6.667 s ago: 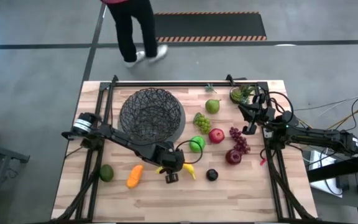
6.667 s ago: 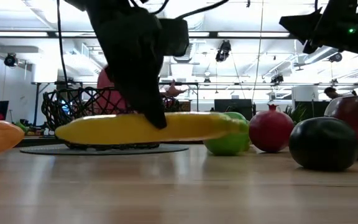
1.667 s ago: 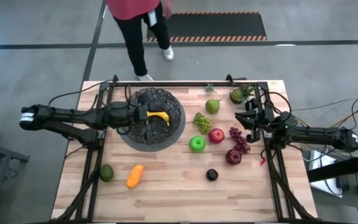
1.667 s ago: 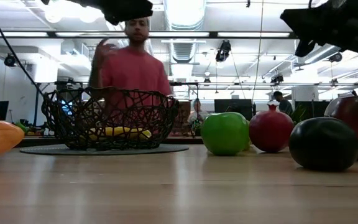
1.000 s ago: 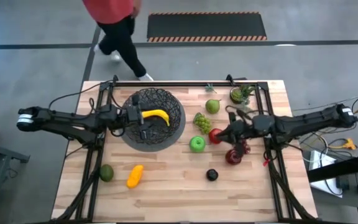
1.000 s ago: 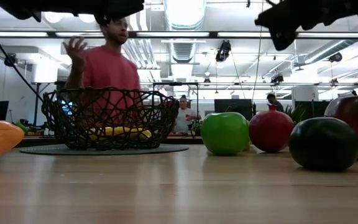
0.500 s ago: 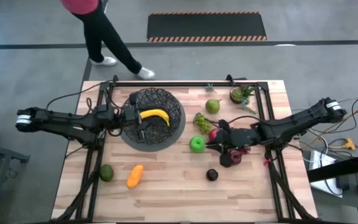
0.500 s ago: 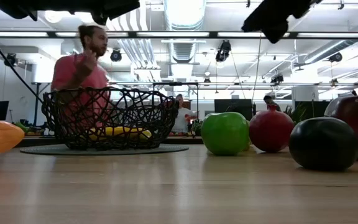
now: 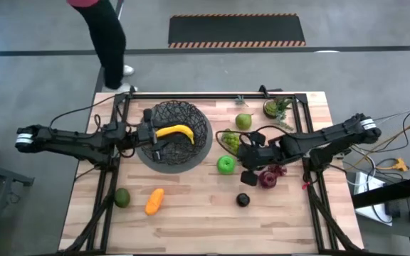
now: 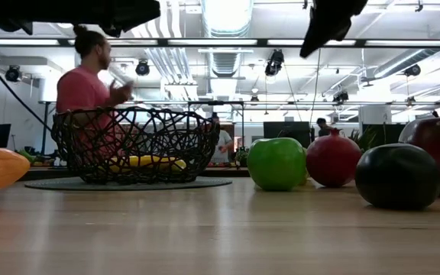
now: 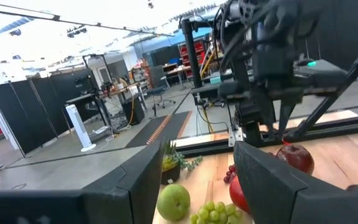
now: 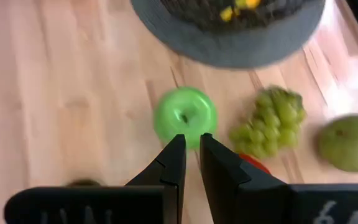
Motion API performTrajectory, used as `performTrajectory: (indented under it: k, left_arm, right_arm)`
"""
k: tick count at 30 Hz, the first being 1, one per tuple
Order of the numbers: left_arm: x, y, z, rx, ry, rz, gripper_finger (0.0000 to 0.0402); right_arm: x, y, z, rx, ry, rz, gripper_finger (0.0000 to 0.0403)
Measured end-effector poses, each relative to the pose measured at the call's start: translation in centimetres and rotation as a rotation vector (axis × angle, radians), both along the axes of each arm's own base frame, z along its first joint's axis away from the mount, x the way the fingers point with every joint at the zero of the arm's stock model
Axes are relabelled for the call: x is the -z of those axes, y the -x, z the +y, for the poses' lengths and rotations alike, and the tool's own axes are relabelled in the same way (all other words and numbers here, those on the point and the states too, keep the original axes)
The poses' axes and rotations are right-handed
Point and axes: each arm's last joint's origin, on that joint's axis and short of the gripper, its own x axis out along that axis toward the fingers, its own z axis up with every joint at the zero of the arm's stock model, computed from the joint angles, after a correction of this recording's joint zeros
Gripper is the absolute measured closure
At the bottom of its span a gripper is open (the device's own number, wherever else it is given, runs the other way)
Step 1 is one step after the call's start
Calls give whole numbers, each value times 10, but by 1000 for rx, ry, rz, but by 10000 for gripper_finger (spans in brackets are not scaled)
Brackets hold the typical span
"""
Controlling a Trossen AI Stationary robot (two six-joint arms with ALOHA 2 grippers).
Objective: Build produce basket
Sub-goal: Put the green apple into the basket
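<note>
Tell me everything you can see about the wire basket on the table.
The basket is a wide round bowl of black wire mesh, see-through, standing upright on a flat dark round base on the wooden table's far left part. A yellow banana lies inside. The left gripper hangs open over its left rim; whether it touches the wire is unclear.

The black wire-mesh basket stands upright with the yellow banana laid inside; the green apple, green grapes, pear, orange piece and avocado are scattered around it.
</note>
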Motion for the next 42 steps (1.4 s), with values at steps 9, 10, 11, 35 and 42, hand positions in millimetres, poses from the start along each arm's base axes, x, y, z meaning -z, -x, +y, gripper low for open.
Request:
performTrajectory:
  k: [9,10,11,35,42]
  left_arm:
    - [-2,14,0,3,7,-54,220]
    - [-1,14,0,3,7,-51,220]
    - [0,15,0,3,7,-48,220]
    - [2,12,-1,26,5,-56,220]
    - [2,11,-1,26,5,-52,220]
  right_arm:
    - [26,-20,-12,-3,51,117,363]
    - [29,-22,-11,-15,53,122,361]
    - [31,-25,-11,-33,49,121,357]
    - [109,5,-17,-215,114,-400,226]
    - [140,18,-21,-150,153,-405,242]
